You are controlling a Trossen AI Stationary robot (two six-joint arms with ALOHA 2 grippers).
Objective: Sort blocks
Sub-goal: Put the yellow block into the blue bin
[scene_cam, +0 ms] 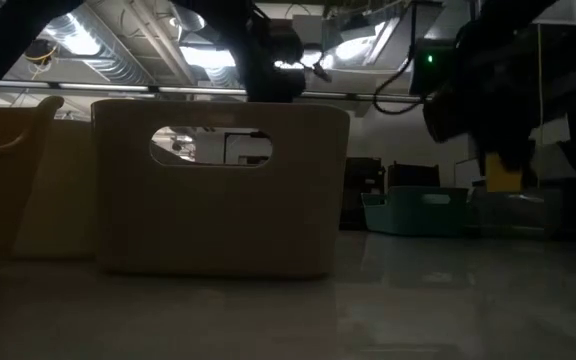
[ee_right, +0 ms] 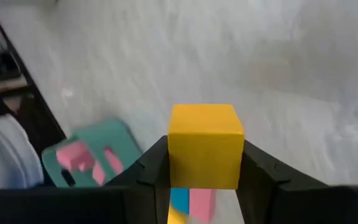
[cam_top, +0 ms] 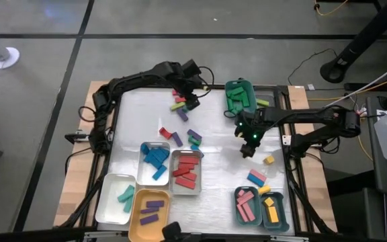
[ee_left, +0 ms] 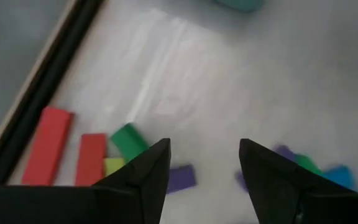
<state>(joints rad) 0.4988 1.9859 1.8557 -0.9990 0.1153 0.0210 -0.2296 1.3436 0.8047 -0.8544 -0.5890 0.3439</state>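
right gripper pinches a yellow cube right of centre in the high view; carry it level down-frame to the teal tray holding yellow, release low. farther, left gripper hangs spread over loose blocks, upper centre.

**Colours on the sorting table**

The table top is glossy white inside a black frame. The right gripper is black and holds a bright yellow block. The left gripper is black too. Past its fingers lie two red blocks, a green block, a lime block and a purple block. Blue blocks fill a grey tray; green blocks fill a dark green tray; pink blocks sit in a teal tray.
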